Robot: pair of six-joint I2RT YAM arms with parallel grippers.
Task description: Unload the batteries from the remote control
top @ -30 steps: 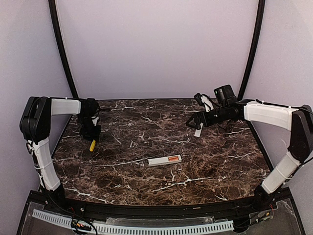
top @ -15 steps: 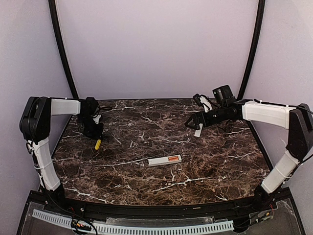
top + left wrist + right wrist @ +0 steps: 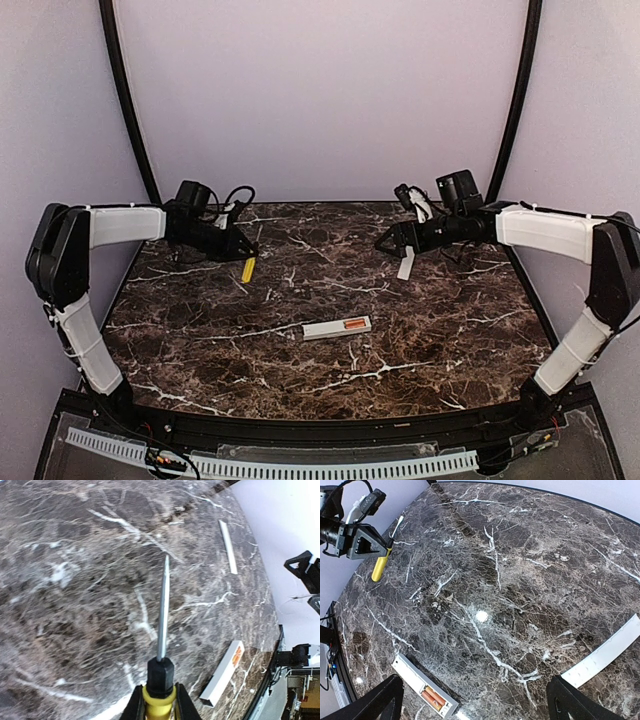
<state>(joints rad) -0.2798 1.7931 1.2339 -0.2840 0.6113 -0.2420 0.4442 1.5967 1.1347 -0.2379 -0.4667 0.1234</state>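
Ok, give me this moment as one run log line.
left end effector: shut on screwdriver | right end effector: open, empty | remote control: open face up | batteries: both inside

A robotics lab test cell: dark marble-patterned bench [image 3: 420, 340], plain lilac backdrop walls [image 3: 320, 100], curved black frame tubes [image 3: 127, 100], slotted white cable duct [image 3: 300, 467] along the near edge.

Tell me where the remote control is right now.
In the top view the remote control lies flat on the marble table, just nearer than centre, nothing touching it, batteries showing in its recess.
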